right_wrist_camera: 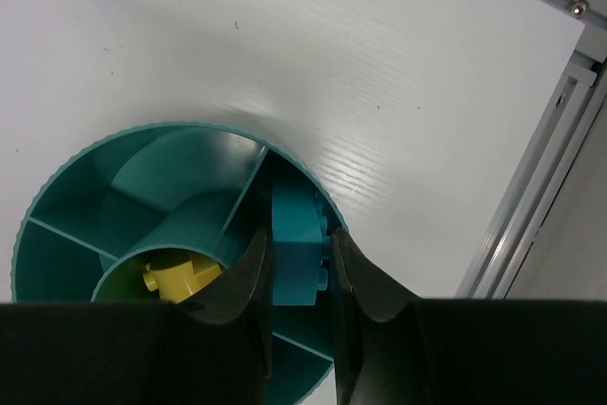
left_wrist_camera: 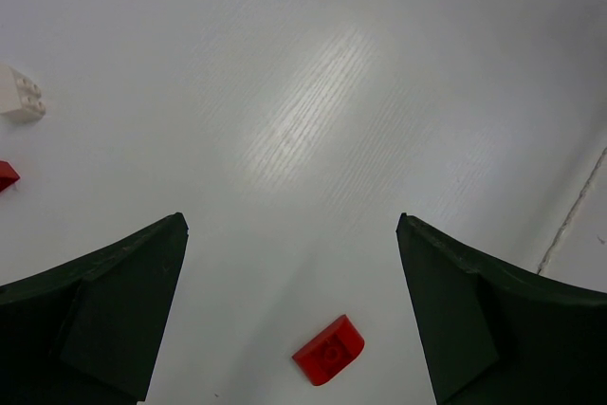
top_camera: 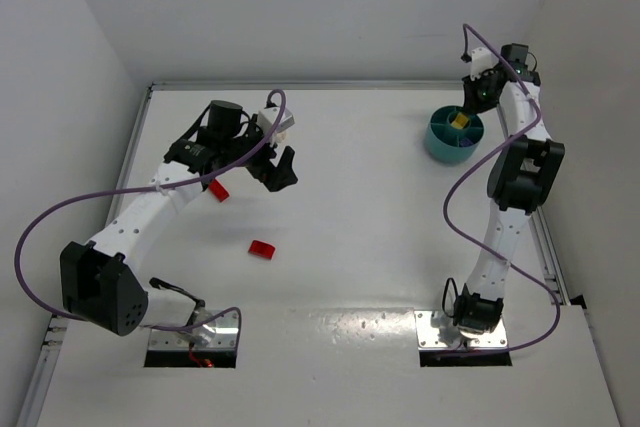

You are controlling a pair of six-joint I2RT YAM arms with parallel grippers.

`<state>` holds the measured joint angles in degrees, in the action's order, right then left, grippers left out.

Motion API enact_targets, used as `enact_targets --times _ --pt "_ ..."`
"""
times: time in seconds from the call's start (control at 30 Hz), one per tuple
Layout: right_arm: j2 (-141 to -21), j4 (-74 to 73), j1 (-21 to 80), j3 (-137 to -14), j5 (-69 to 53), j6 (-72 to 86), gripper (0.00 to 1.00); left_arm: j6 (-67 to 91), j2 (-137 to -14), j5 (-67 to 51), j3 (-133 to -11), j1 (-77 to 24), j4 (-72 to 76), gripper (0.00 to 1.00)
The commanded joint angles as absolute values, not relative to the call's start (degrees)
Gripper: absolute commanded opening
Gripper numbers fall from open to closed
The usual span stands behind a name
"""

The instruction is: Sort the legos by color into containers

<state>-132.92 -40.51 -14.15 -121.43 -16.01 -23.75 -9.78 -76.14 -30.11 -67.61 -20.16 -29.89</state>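
The right gripper point(right_wrist_camera: 299, 258) is clamped on a light blue brick point(right_wrist_camera: 296, 225) — the two jaws press its sides. The brick sits at an outer compartment of the teal tub point(right_wrist_camera: 142, 132), close to the rim; whether it is already below the rim I cannot tell. I judge it is held there so that it falls into a compartment of its own, separate from the yellow brick point(right_wrist_camera: 175, 277), which lies in the round middle cell. The tub stands near the far right corner of the table point(top_camera: 360, 197), within easy reach of this arm.

The left gripper point(left_wrist_camera: 291, 225) has its jaws wide apart and holds nothing. It hovers over the left half of the table, looking down, with a red brick point(left_wrist_camera: 328, 350) on the surface near the gap — probably the next one to take. A white brick point(left_wrist_camera: 21, 94) and a second red brick point(left_wrist_camera: 5, 175) lie further off, apart from each other, not yet sorted.
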Motion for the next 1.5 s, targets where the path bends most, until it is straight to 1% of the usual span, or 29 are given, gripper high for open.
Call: enact_targets --times 0.0,0.23,0.53,0.7,0.9,0.93,1.03,1.07,1.2,1.3,1.37,1.4,1.47 --pt "-129.03 -37.27 -13.97 -120.50 -20.21 -27.24 0.00 -9.32 -75.23 -31.20 -67.94 -20.56 -28.30 0.99" --pt "-127.79 -36.12 -14.50 -119.36 -24.87 -30.31 0.00 -9.32 -75.23 -31.20 -67.94 -20.57 -28.30 0.99" --pt "-127.27 -39.72 -14.50 -119.96 -29.35 -35.51 0.00 -9.32 -75.23 -31.73 -67.94 -20.57 -28.30 0.99" --pt "-130.60 -44.47 -14.50 -124.10 -29.88 -36.56 0.00 -9.32 -75.23 -31.73 -67.94 -20.57 -28.30 0.99" --pt "-130.61 -45.00 -13.97 -122.87 -29.27 -37.18 0.00 -9.84 -75.23 -31.73 -67.94 -20.57 -28.30 0.99" --pt "-131.21 -45.00 -13.97 -122.87 -28.57 -37.18 0.05 -9.84 -75.23 -31.73 -67.94 -20.57 -28.30 0.99" --pt "-131.22 -44.39 -13.97 -122.87 -27.25 -37.18 0.13 -9.84 -75.23 -31.73 -67.94 -20.57 -28.30 0.99" --pt "-130.70 -43.34 -13.97 -121.74 -26.55 -37.18 0.17 -9.84 -75.23 -31.73 -67.94 -20.57 -28.30 0.99" --pt "-128.76 -40.09 -13.97 -119.18 -24.44 -36.12 0.28 -9.84 -75.76 -31.21 -67.94 -20.57 -28.30 0.99" --pt "-127.00 -38.32 -13.97 -118.56 -23.64 -33.06 0.36 -8.18 -75.76 -28.66 -67.94 -20.57 -27.77 0.99" --pt "-125.60 -36.92 -13.97 -117.87 -22.94 -31.21 0.40 -7.13 -76.38 -25.15 -68.47 -20.57 -27.77 0.99" --pt "-124.20 -35.43 -14.50 -117.08 -22.94 -30.51 0.44 -5.81 -76.38 -23.83 -68.47 -20.57 -27.16 0.99" --pt "-122.44 -33.76 -14.50 -115.93 -23.46 -28.14 0.49 -5.19 -77.60 -20.93 -69.17 -20.57 -27.16 0.99"
